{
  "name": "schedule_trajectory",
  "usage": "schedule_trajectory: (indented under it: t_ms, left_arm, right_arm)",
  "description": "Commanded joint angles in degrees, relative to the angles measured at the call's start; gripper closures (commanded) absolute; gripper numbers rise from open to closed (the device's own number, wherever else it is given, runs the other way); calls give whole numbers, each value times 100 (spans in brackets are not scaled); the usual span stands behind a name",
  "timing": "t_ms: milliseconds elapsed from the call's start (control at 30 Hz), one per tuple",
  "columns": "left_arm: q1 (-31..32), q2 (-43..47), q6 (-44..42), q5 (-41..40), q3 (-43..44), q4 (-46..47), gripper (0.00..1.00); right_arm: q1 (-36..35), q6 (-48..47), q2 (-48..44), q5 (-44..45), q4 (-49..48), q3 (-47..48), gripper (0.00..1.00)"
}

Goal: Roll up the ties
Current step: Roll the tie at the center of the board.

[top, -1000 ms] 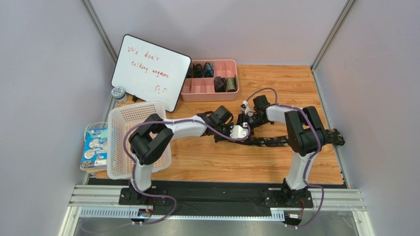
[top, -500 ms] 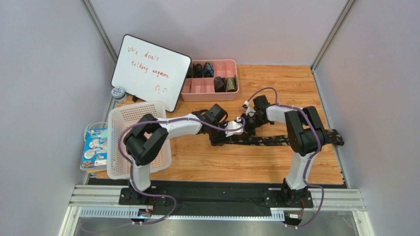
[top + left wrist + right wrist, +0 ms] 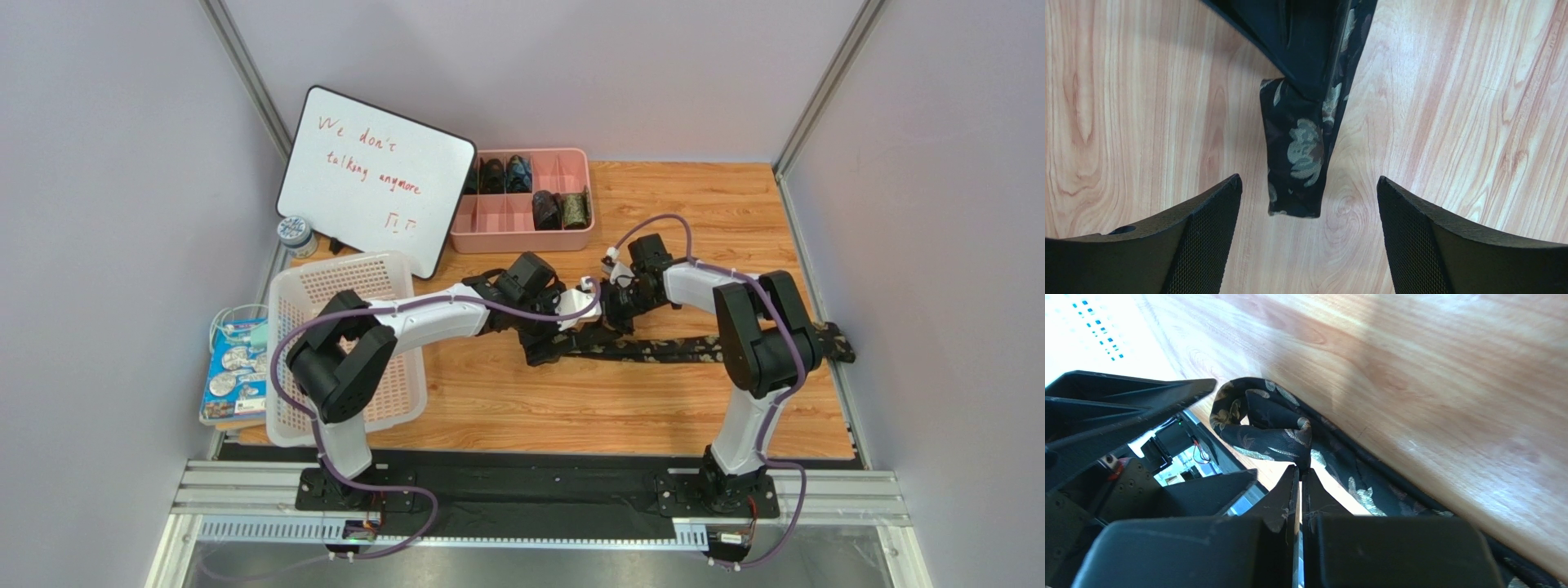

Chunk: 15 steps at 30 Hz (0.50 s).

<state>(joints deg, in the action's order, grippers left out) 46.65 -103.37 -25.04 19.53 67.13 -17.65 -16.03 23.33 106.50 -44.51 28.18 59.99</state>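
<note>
A dark tie with an olive leaf pattern (image 3: 687, 349) lies flat across the table, running right from the middle. Its left end is folded back into a small loop (image 3: 1263, 425). My right gripper (image 3: 1301, 470) is shut on the base of that loop, near the table's middle (image 3: 611, 314). My left gripper (image 3: 1309, 184) hovers open over the folded end (image 3: 1296, 153), its fingers (image 3: 1211, 208) either side and clear of the cloth. In the top view the left gripper (image 3: 577, 316) sits just left of the right one. Rolled ties (image 3: 546, 208) stand in the pink tray (image 3: 521, 229).
A whiteboard (image 3: 374, 178) leans at the back left. A white basket (image 3: 321, 294) sits by the left arm, with a blue packet (image 3: 236, 368) and a small tin (image 3: 294, 230) beyond it. The booth walls close in both sides.
My left gripper has opened, let go of the tie's end and drawn back a little. My right gripper has closed on the fold.
</note>
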Motion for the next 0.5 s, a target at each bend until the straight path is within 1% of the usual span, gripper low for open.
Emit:
schedule_trajectory:
  t_ms: [0, 33, 100, 167, 233, 267, 333, 367, 433, 467]
  left_arm:
    - [203, -183, -378, -28, 343, 201, 15]
    - [221, -314, -423, -37, 396, 157, 16]
    - [283, -438, -545, -107, 484, 7, 21]
    - [309, -526, -633, -116, 459, -28, 27]
    - [309, -561, -774, -125, 362, 7, 31]
    - [309, -579, -827, -125, 327, -19, 39]
    - [318, -692, -897, -160, 335, -98, 47]
    - [327, -719, -906, -169, 327, -168, 54]
    - [327, -746, -950, -178, 300, -195, 58]
    - [318, -746, -968, -169, 274, -186, 62]
  right_arm:
    - [-58, 93, -208, -128, -94, -40, 100]
    - [-67, 84, -217, -128, -76, -48, 100]
    - [-67, 31, -235, -119, -6, -57, 100]
    - [-67, 14, -279, -145, 38, -84, 100]
    - [-67, 13, -314, -198, 55, -136, 100]
    - [-67, 5, -314, -198, 56, -145, 100]
    - [-67, -22, -305, -224, 73, -110, 100]
    - [-67, -30, -288, -251, 82, -93, 100]
    - [-58, -126, -270, -391, 187, -5, 100]
    - [-67, -162, -244, -409, 248, 39, 95]
